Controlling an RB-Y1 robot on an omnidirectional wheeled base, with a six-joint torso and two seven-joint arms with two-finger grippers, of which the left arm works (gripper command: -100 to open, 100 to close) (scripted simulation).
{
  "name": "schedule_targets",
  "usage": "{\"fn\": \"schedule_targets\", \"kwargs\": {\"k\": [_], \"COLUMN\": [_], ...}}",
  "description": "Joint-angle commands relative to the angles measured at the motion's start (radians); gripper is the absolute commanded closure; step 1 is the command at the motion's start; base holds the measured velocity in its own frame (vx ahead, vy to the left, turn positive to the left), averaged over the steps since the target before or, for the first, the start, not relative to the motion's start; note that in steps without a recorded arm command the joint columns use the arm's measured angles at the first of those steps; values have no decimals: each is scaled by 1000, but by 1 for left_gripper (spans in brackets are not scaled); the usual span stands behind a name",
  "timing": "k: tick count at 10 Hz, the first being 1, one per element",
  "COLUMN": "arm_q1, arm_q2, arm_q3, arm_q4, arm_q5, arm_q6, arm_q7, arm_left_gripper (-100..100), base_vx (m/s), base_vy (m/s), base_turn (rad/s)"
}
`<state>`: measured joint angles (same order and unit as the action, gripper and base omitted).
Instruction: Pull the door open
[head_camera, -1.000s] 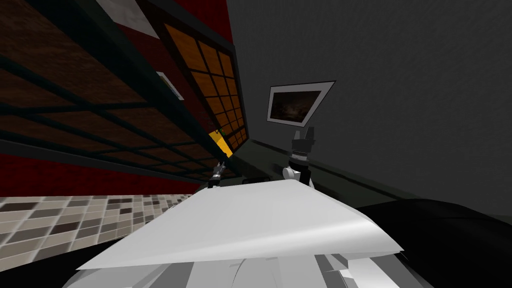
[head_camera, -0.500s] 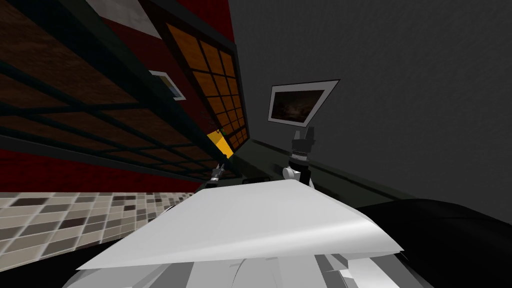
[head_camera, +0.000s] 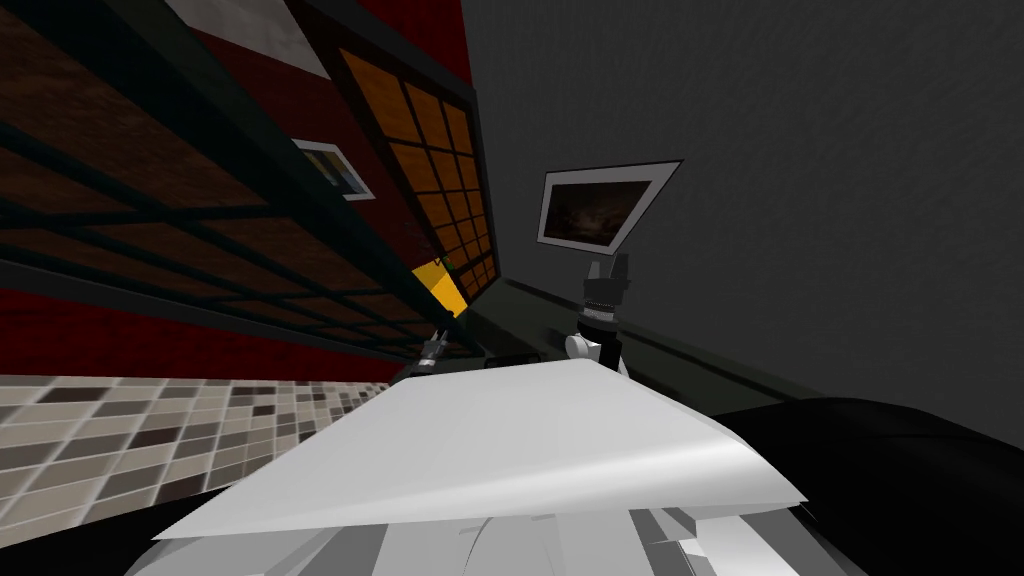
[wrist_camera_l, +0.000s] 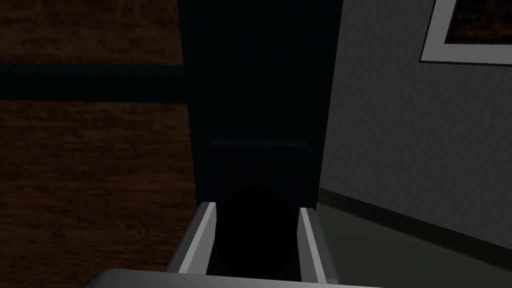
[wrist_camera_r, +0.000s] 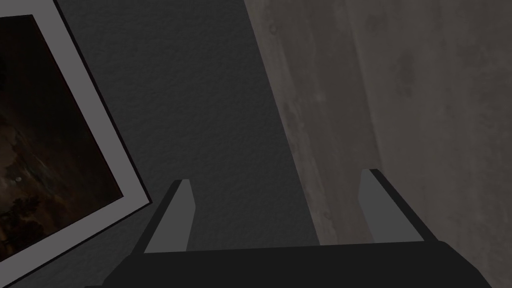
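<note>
At the door's dark edge, our left pincer (wrist_camera_l: 256, 207) is closed on a dark round knob (wrist_camera_l: 255, 240) — its two light fingers (wrist_camera_l: 200, 240) press the knob's sides; the knob sits on a dark plate (wrist_camera_l: 260, 160) set into that edge. The door (wrist_camera_l: 90, 165) shows brown wood-grain panels crossed by a dark rail, just beside the pincer; past its edge lies a grey wall (wrist_camera_l: 400, 150). From the head camera the door spreads across our left side as a grid of brown panels in dark bars, with a tiled floor (head_camera: 100, 450) below it; the left pincer is small at its lower end. Our right pincer (head_camera: 608, 268) is raised well apart from the door, near the grey wall — its fingers stand wide apart, holding nothing.
</note>
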<state>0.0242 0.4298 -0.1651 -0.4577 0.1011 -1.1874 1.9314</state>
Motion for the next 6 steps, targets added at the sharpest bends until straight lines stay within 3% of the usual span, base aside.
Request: {"fn": "schedule_targets", "kwargs": {"k": [1, 2, 3, 4, 5, 6], "arm_q1": [-16, -16, 6, 6, 6, 6], "arm_q2": [7, 7, 21, 21, 21, 21], "arm_q3": [-4, -4, -19, -19, -19, -19], "arm_q4": [50, 37, 49, -4, 7, 49], "arm_q5": [-5, -5, -17, -17, -17, -17], "arm_q6": [-41, -41, -72, -59, -71, -73], "arm_q7": [12, 12, 28, 28, 28, 28], "arm_left_gripper": [100, 100, 100, 100, 100, 100], "base_vx": [7, 0, 2, -5, -7, 4], "base_vy": [0, 0, 3, 5, 3, 3], "base_turn": [63, 0, 51, 67, -6, -30]}}
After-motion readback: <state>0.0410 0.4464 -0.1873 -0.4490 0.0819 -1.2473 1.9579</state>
